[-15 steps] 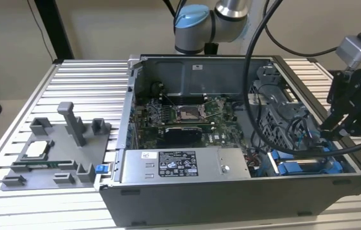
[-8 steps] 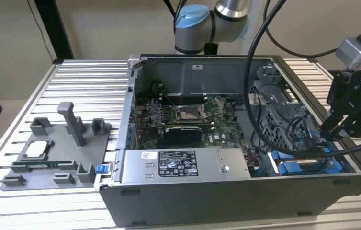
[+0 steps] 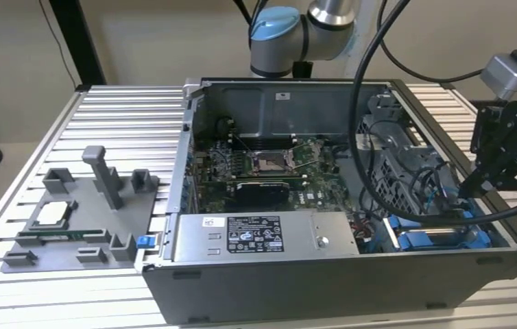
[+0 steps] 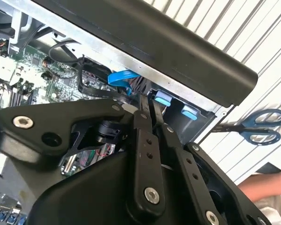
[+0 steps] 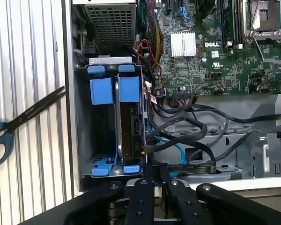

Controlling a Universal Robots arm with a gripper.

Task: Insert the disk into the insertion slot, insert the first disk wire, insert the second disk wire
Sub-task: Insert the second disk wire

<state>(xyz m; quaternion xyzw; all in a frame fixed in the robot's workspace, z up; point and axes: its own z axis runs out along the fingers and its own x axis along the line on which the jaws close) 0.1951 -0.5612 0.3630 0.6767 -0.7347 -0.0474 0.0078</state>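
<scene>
Pincer (image 3: 485, 184): in the exterior view I see it at 3 o'clock of the open case (image 3: 332, 288), its tip dipping over the case's wall there. In both wrist views its fingers (image 4: 145, 140) stand pressed flat together with no gap. They end among black wires (image 5: 187, 133) just beside the bay, and I cannot tell whether they pinch one.

Disk (image 5: 129, 126): in the first wrist view it stands on edge inside the slot (image 5: 91, 140), its blue frame (image 5: 129, 89) level with the slot's blue rails. In the exterior view, blue plastic (image 3: 441, 240) of that bay shows at about 4 o'clock of the case.

Blue cable (image 5: 178, 151): it runs beside the disk, tangled with the black wires.

Board (image 3: 268, 168): it lies at the case's centre. The grey box (image 3: 258, 236) with the sticker sits at 6 o'clock of it.

Scissors (image 5: 18, 124): they lie on the ribbed table (image 3: 121, 116) outside the case wall, blades toward the case.

Grey fixture (image 3: 80, 219): it rests on the table at 9 o'clock of the case.

Hand (image 4: 267, 187): in the second wrist view a person's hand rests near the scissors (image 4: 257, 129).
</scene>
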